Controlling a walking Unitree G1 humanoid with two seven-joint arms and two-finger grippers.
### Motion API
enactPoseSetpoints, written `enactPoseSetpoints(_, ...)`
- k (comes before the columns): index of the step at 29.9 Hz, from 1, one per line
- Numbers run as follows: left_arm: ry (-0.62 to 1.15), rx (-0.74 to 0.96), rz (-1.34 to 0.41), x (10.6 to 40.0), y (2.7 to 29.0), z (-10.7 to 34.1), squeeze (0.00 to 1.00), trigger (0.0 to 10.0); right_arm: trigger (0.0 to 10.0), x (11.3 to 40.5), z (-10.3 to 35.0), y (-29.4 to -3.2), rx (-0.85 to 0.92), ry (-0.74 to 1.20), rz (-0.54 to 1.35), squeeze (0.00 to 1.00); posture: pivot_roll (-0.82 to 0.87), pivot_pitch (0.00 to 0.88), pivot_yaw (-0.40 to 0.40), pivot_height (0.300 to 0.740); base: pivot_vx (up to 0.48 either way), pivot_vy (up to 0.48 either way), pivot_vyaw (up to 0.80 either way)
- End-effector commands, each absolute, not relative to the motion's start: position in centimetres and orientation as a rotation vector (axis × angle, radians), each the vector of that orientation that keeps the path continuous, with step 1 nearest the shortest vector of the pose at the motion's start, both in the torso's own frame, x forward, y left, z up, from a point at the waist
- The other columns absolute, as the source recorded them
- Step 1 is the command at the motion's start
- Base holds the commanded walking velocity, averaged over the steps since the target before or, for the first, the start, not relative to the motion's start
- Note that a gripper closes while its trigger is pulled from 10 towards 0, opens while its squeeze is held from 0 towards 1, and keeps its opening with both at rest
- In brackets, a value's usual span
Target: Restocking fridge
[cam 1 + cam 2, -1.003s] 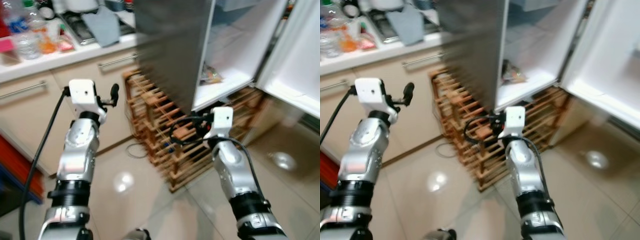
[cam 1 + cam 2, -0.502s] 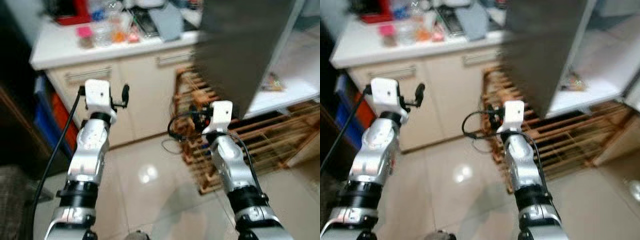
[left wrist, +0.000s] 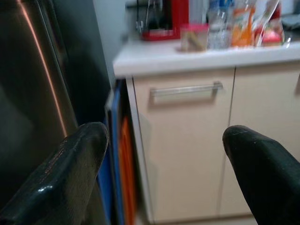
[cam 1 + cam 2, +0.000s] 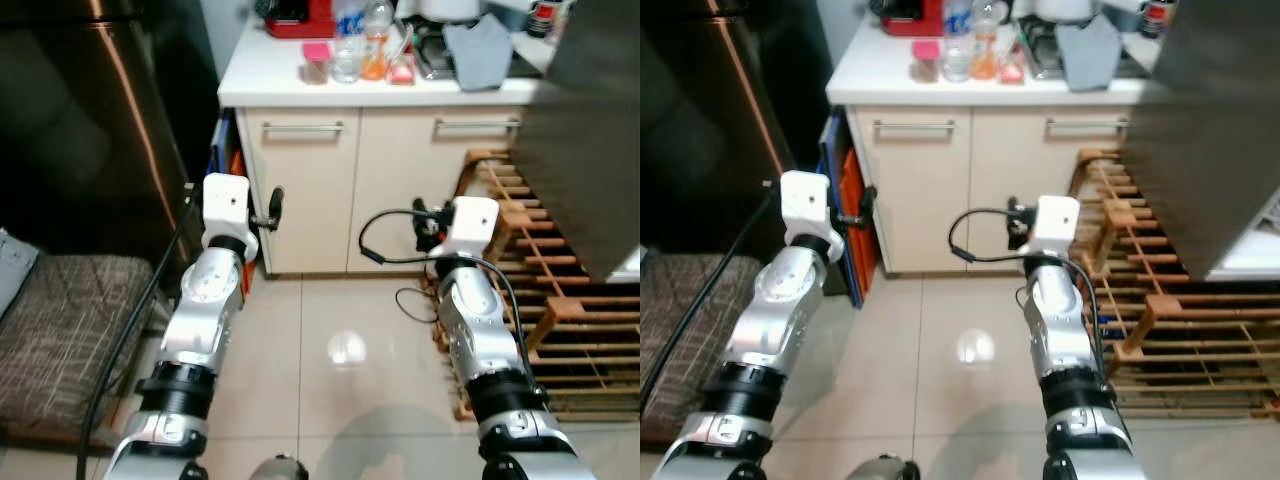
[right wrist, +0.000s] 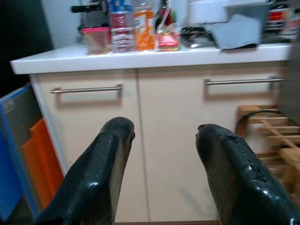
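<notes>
Both arms are held out before me over the tiled floor. My left gripper (image 3: 164,140) is open with nothing between its fingers (image 4: 275,205). My right gripper (image 5: 164,136) is open and empty too, its fingers (image 4: 424,222) pointing at the cream cabinets (image 4: 400,190). On the white counter (image 4: 270,85) stand a clear water bottle (image 4: 347,52), an orange bottle (image 4: 377,45) and a pink-lidded jar (image 4: 316,62). The fridge's dark grey side (image 4: 590,140) stands at the far right.
A wooden rack (image 4: 560,300) sits low under the fridge, close to my right arm. A red appliance (image 4: 300,15) and a grey cloth (image 4: 478,50) lie on the counter. A dark steel panel (image 4: 90,120) and a brown cushion (image 4: 60,330) are on my left. Blue and orange boards (image 3: 119,154) lean beside the cabinet.
The camera has swung left: the open fridge interior has slid out on the right and the counter now sits ahead. Both arms keep the same pose.
</notes>
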State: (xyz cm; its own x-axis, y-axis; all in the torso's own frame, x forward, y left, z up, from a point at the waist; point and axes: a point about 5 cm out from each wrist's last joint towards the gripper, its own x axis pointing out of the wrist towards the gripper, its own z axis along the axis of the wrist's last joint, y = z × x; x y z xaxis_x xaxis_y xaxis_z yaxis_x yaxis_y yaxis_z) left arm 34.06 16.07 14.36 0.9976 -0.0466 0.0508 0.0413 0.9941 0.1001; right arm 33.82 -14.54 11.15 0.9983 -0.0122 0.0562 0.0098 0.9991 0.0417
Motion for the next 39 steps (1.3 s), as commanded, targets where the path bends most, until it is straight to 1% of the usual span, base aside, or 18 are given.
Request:
enactPoseSetpoints(1, -0.103, 0.113, -0.092, 34.6, 15.3, 15.3, 0.00, 10.0, 10.0, 33.6, 11.1, -14.8, 0.007, -0.048, -0.039, 0.00, -0.09, 0.000, 0.039, 0.740, 0.480, 0.000, 0.00)
enactPoseSetpoints(3, -0.115, 0.057, -0.067, 34.9, 15.2, 15.6, 0.00, 10.0, 10.0, 33.7, 12.0, -14.2, 0.008, -0.095, -0.008, 0.00, -0.08, 0.000, 0.018, 0.740, 0.480, 0.000, 0.00)
enactPoseSetpoints(7, -0.165, 0.055, -0.061, 35.0, 14.8, 16.5, 0.00, 10.0, 10.0, 34.0, 13.0, -13.9, -0.008, -0.131, 0.018, 0.00, -0.07, 0.000, 0.001, 0.740, 0.480, 0.000, 0.00)
enactPoseSetpoints(9, -0.191, 0.058, -0.073, 34.9, 14.3, 16.9, 0.00, 10.0, 10.0, 34.4, 13.1, -14.0, 0.046, -0.105, 0.014, 0.00, -0.06, 0.000, -0.011, 0.740, 0.480, 0.000, 0.00)
enactPoseSetpoints(12, -0.190, 0.058, -0.084, 34.9, 14.0, 16.6, 0.00, 10.0, 10.0, 34.8, 12.4, -14.7, 0.115, -0.048, -0.038, 0.00, -0.06, 0.000, -0.010, 0.740, 0.480, 0.000, 0.00)
enactPoseSetpoints(18, -0.203, 0.024, -0.104, 35.3, 13.0, 17.2, 0.00, 10.0, 10.0, 34.8, 12.6, -14.6, 0.112, -0.052, -0.042, 0.00, -0.08, 0.000, 0.005, 0.740, 0.480, 0.000, 0.00)
enactPoseSetpoints(20, -0.180, -0.032, -0.092, 35.6, 12.8, 17.1, 0.00, 10.0, 10.0, 34.8, 12.6, -14.3, 0.107, -0.048, -0.023, 0.00, -0.08, 0.000, 0.003, 0.740, 0.480, 0.000, 0.00)
enactPoseSetpoints(21, -0.128, -0.122, -0.074, 35.8, 12.8, 16.7, 0.00, 10.0, 10.0, 34.8, 12.3, -14.1, 0.160, -0.011, -0.020, 0.00, -0.08, 0.000, 0.002, 0.740, 0.480, 0.000, 0.00)
enactPoseSetpoints(22, -0.114, -0.139, -0.062, 35.9, 12.9, 16.5, 0.00, 10.0, 10.0, 34.8, 12.2, -14.0, 0.181, 0.007, -0.011, 0.00, -0.08, 0.000, -0.004, 0.740, 0.480, 0.000, 0.00)
enactPoseSetpoints(26, -0.125, -0.097, -0.056, 35.8, 13.0, 16.6, 0.00, 10.0, 10.0, 34.8, 12.1, -13.7, 0.170, 0.015, 0.020, 0.00, -0.08, 0.000, -0.012, 0.740, 0.480, 0.000, 0.00)
enactPoseSetpoints(28, -0.159, -0.036, -0.074, 35.7, 12.8, 16.9, 0.00, 10.0, 10.0, 34.8, 12.0, -13.6, 0.135, 0.007, 0.030, 0.00, -0.07, 0.000, -0.016, 0.740, 0.480, 0.000, 0.63)
enactPoseSetpoints(31, -0.186, 0.005, -0.091, 35.5, 12.5, 17.2, 0.00, 10.0, 10.0, 34.8, 12.0, -13.5, 0.105, -0.001, 0.042, 0.00, -0.06, 0.000, -0.016, 0.740, 0.480, 0.000, 0.78)
enactPoseSetpoints(36, -0.212, 0.034, -0.112, 35.5, 12.3, 17.9, 0.00, 10.0, 10.0, 34.8, 12.5, -13.1, 0.080, -0.019, 0.055, 0.00, -0.05, 0.000, -0.009, 0.740, 0.480, 0.000, 0.48)
enactPoseSetpoints(39, -0.225, 0.043, -0.122, 35.3, 12.3, 18.3, 0.00, 10.0, 10.0, 34.7, 14.3, -12.5, -0.022, -0.100, 0.088, 0.00, -0.05, 0.000, -0.001, 0.740, 0.480, 0.000, 0.00)
